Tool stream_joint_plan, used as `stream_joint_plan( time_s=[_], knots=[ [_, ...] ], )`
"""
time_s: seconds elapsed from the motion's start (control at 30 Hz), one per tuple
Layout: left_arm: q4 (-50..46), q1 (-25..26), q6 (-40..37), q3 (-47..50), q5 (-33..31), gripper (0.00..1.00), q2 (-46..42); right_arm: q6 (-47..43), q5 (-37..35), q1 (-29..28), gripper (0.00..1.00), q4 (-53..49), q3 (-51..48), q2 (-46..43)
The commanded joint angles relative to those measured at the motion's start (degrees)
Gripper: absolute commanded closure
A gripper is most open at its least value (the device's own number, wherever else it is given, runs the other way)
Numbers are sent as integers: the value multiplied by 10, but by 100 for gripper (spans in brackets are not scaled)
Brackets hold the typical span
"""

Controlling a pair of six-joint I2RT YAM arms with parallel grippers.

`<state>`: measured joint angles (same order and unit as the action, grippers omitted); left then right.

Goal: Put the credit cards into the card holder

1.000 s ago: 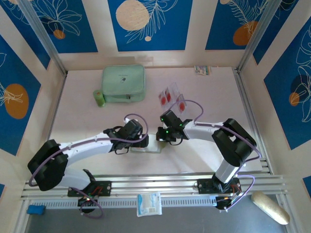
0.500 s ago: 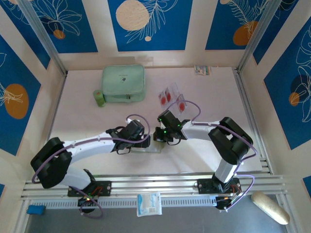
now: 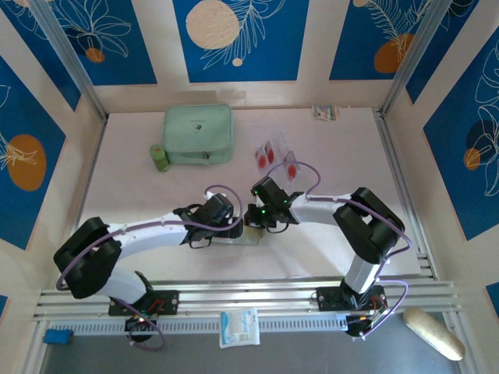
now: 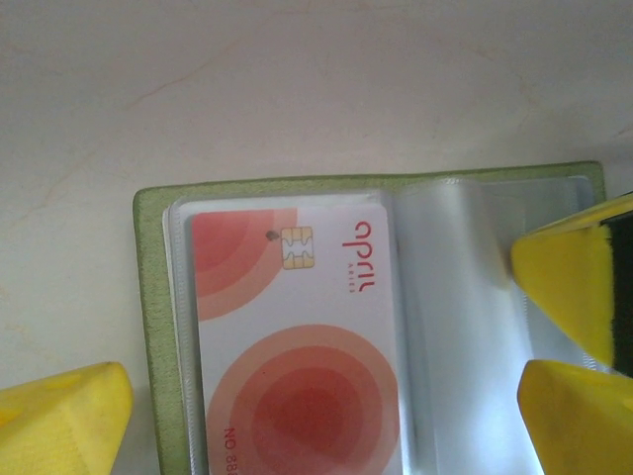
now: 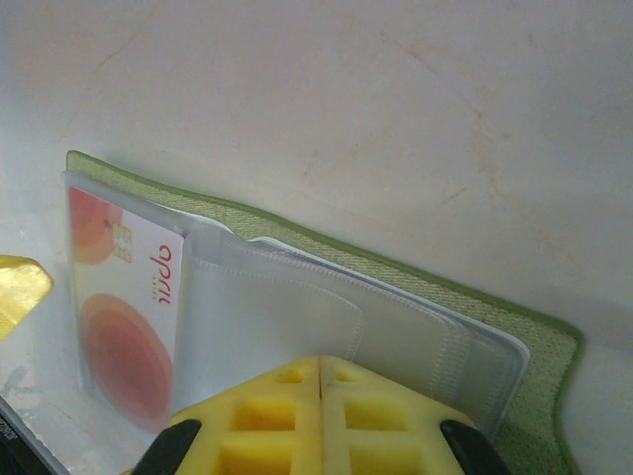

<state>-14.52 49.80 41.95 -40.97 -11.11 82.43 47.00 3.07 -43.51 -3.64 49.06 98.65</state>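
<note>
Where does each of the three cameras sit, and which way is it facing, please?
Top external: above and behind the arms, looking down on the table; both arms, bases at the bottom, left gripper and right gripper close together mid-table.
Left wrist: on the left arm, looking down onto the open card holder; its yellow fingers stand wide apart.
Right wrist: on the right arm, looking down across the card holder; its fingers are shut.
Shared: both wrist views show the card holder with one credit card in its clear pocket.
</note>
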Motion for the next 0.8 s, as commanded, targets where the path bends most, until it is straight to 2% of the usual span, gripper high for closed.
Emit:
stream_joint_plan(
  time_s=[0.0,0.3,0.37,0.43,0.5,0.57,0.77],
  knots=[
    [9,6,8,15,1,1,11,10,15,-4,100,1,9,5],
    [13,7,16,34,-6,6,3,15,8,3,100,-3,-1,-29],
    [13,7,18,35,-8,6,1,18,4,5,93,-7,-3,-38],
    [13,7,20,37,-9,6,-1,22,1,5,76,-5,-9,-45],
    [14,7,22,39,-11,6,-3,25,0,6,67,-3,-12,-46],
    [13,6,22,41,-13,6,-5,28,1,5,63,0,-16,-45],
    [9,7,25,44,-19,5,-10,41,12,5,62,17,-18,-27]
  ],
)
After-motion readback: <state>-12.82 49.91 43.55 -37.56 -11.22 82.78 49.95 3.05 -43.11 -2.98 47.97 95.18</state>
